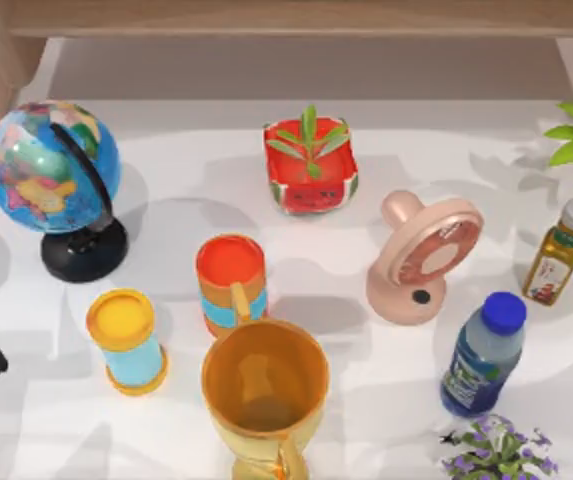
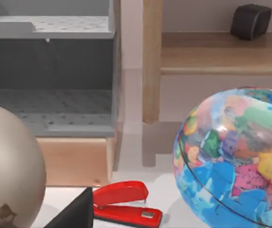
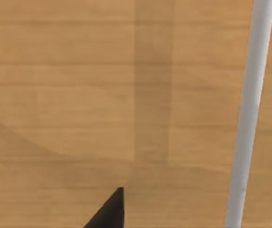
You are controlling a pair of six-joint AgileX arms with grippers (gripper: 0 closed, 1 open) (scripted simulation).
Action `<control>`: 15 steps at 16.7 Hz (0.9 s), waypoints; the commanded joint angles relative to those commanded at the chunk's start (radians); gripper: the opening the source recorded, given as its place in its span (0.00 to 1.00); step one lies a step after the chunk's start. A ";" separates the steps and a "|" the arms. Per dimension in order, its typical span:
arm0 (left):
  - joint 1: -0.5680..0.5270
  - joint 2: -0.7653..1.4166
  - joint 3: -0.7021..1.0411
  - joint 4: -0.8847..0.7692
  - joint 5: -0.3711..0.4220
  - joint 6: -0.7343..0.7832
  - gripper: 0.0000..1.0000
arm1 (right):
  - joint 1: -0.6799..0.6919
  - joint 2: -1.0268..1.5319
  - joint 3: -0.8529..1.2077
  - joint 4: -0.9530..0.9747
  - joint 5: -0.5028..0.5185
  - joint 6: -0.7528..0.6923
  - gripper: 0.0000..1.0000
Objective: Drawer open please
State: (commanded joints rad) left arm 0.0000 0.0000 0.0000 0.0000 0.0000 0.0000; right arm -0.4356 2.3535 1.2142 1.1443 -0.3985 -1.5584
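Close before the right wrist camera, a pale wooden drawer front (image 3: 79, 95) carries a white bar handle (image 3: 249, 109), its long axis crossing the frame; a dark right fingertip (image 3: 109, 211) shows, grip unreadable; left arm parked by the painted globe (image 1: 51, 165)

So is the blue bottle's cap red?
No, the blue bottle has a blue cap, seen from the top view near the table's right side.

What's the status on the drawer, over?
Right pincer close against a wooden panel beside a white bar. Left arm parked at table's left edge, near globe. Whether drawer is open: cannot tell.
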 joint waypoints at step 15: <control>0.000 0.000 0.000 0.000 0.000 0.000 1.00 | 0.000 0.000 0.000 0.000 0.000 0.000 0.00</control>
State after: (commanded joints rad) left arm 0.0000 0.0000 0.0000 0.0000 0.0000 0.0000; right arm -0.4356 2.3535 1.2142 1.1443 -0.3985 -1.5584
